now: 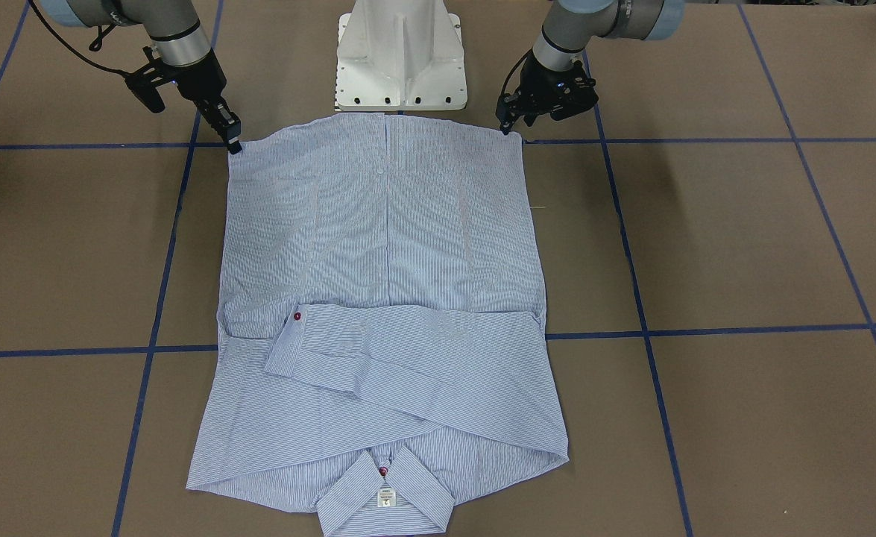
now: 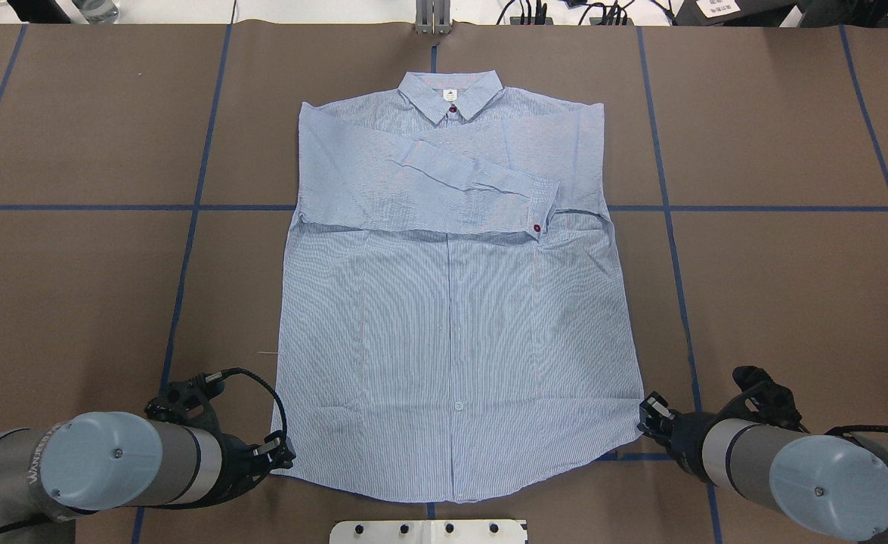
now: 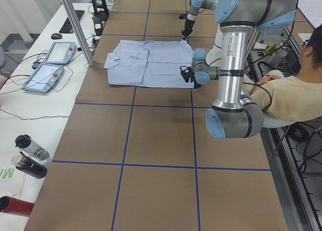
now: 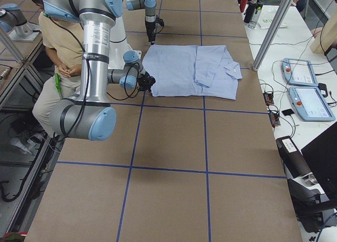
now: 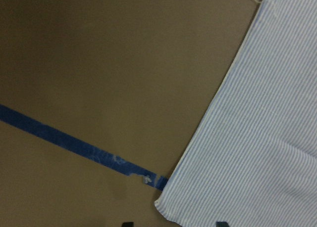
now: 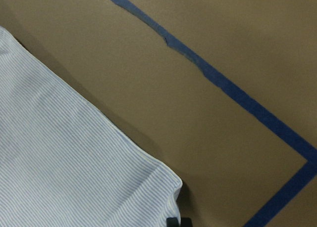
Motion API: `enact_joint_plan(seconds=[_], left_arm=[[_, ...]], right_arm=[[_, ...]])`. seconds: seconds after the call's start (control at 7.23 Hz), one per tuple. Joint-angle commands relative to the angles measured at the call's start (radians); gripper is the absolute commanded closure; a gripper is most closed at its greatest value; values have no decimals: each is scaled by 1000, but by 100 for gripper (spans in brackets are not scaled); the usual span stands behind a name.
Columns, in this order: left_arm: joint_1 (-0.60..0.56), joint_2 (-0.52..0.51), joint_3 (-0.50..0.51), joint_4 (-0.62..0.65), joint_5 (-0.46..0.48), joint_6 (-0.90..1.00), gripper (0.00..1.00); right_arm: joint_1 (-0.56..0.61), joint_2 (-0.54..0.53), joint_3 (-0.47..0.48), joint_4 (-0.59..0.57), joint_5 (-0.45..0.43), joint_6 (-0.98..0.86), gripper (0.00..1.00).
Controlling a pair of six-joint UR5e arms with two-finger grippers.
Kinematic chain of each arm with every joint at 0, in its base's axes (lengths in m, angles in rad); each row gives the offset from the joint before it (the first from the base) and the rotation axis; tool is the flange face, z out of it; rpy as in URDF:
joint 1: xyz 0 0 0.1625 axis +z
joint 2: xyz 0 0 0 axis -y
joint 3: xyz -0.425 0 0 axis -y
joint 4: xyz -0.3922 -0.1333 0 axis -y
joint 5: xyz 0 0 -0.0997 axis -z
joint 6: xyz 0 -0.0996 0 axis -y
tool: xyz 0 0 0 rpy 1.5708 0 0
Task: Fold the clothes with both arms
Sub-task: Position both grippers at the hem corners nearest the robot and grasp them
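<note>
Brown table (image 2: 73, 302): if you drag rather than lift, the whole garment likely slides.
Shirt (image 2: 451, 340): flat mid-table, collar (image 2: 451, 94) away from the base (image 2: 428, 531); one side rising first would skew the fold.
Crossed sleeve (image 2: 474, 177): lies loose on the chest; a fast fold-over could flip it out.
Left gripper (image 2: 285, 453): fingers spread about a hem corner (image 5: 161, 207); a shallow bite may slip.
Right gripper (image 2: 649, 417): at the opposite corner; its fingers are nearly shut.

Blue-taped brown table (image 1: 743, 246), white pedestal base (image 1: 400, 60), seated person (image 3: 297, 97).
</note>
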Motion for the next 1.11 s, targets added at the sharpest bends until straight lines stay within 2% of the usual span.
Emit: enact_joint_plan(seconds=[0.0, 0.55, 0.69, 0.83, 0.97], left_arm=[[0, -16, 16, 0, 2, 0, 39], [0, -14, 34, 0, 17, 11, 41], [0, -16, 36, 0, 17, 9, 49], [0, -16, 37, 0, 17, 9, 62], [-1, -16, 36, 2, 17, 8, 85]], right_arm=[[0, 0, 0, 0, 0, 0, 100], [0, 0, 0, -1, 0, 0, 100], [0, 0, 0, -2, 0, 0, 100], [0, 0, 0, -3, 0, 0, 100], [0, 0, 2, -3, 0, 0, 100]])
